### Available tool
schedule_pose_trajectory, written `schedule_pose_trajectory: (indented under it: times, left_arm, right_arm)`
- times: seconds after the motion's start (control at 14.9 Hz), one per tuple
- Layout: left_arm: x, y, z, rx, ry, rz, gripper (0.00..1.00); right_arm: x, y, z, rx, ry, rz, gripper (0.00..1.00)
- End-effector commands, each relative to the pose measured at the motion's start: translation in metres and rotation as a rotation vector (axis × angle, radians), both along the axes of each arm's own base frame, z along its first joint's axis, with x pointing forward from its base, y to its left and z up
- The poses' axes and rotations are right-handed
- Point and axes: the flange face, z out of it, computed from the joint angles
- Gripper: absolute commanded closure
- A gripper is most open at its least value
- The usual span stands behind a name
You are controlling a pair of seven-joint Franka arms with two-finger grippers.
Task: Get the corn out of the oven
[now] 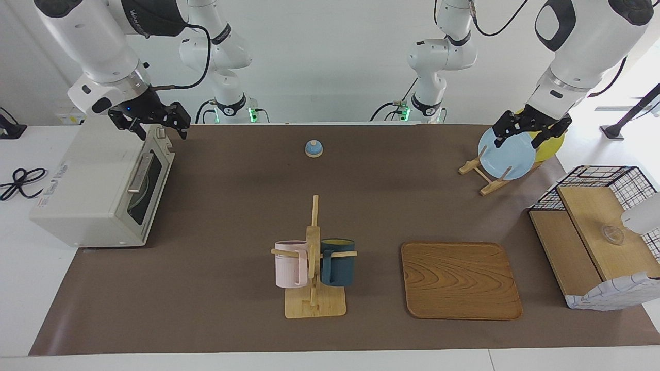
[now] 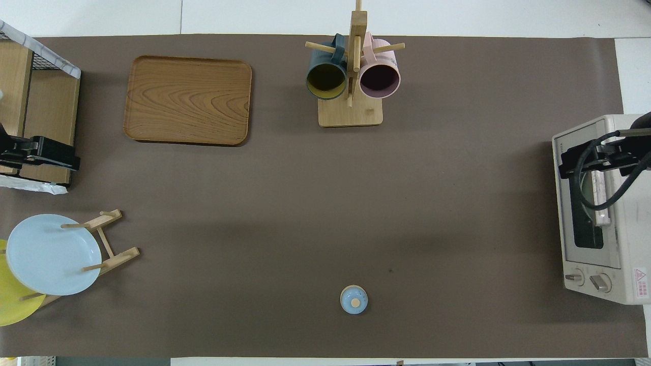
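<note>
The off-white oven (image 1: 87,180) stands at the right arm's end of the table, and also shows in the overhead view (image 2: 625,239). Its dark glass door (image 1: 149,193) is shut, with the metal bar handle (image 1: 138,173) across it. The corn is hidden; no yellow cob shows through the glass. My right gripper (image 1: 162,133) hangs open and empty over the oven's top edge above the door, as the overhead view (image 2: 590,157) also shows. My left gripper (image 1: 521,140) waits open and empty over the left arm's end of the table.
A mug rack (image 1: 313,288) with a pink and a dark blue mug stands mid-table. A wooden tray (image 1: 460,281) lies beside it. A rack holds a blue plate (image 1: 508,159) and a yellow plate (image 1: 551,147). A small blue lid (image 1: 314,148) lies nearer the robots. A black wire basket (image 1: 619,180) stands at the left arm's end.
</note>
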Motion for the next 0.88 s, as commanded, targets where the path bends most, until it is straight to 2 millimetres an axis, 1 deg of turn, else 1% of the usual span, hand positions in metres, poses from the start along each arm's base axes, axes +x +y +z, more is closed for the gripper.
schedule_pose_trajectory:
  times: [0.0, 0.13, 0.27, 0.34, 0.4, 0.47, 0.54, 0.61, 0.67, 0.81]
  left_arm:
    - [-0.005, 0.003, 0.003, 0.022, -0.002, 0.008, 0.0]
    - [-0.004, 0.003, 0.003, 0.022, -0.003, 0.008, 0.0]
    - [-0.005, 0.003, 0.003, 0.022, -0.002, 0.008, 0.0]
    - [-0.004, 0.003, 0.003, 0.022, -0.003, 0.008, 0.0]
    - [-0.005, 0.003, 0.003, 0.022, -0.002, 0.008, 0.0]
    - [-0.004, 0.003, 0.003, 0.022, -0.003, 0.008, 0.0]
    - [-0.004, 0.003, 0.003, 0.022, -0.003, 0.008, 0.0]
    - [-0.004, 0.003, 0.003, 0.022, -0.003, 0.008, 0.0]
    - [-0.004, 0.003, 0.003, 0.022, -0.003, 0.008, 0.0]
    - [-0.004, 0.003, 0.003, 0.022, -0.003, 0.008, 0.0]
  right_arm:
    - [-0.004, 0.0, 0.002, 0.016, -0.017, -0.006, 0.0]
    - [-0.004, 0.0, 0.003, 0.013, -0.018, -0.015, 0.0]
    - [-0.005, -0.005, -0.001, 0.015, -0.017, -0.022, 0.0]
    - [-0.006, -0.011, -0.001, 0.016, -0.035, -0.02, 0.0]
    - [-0.003, -0.014, -0.008, 0.019, -0.058, -0.005, 0.14]
    - [-0.003, -0.016, -0.009, 0.022, -0.075, 0.021, 0.69]
    - [-0.007, -0.018, -0.017, 0.017, -0.07, 0.041, 0.98]
    - [-0.011, -0.028, -0.025, 0.018, -0.082, 0.06, 1.0]
    - [-0.017, -0.043, -0.036, 0.021, -0.088, 0.084, 1.0]
    - [-0.025, -0.05, -0.057, 0.01, -0.125, 0.098, 1.0]
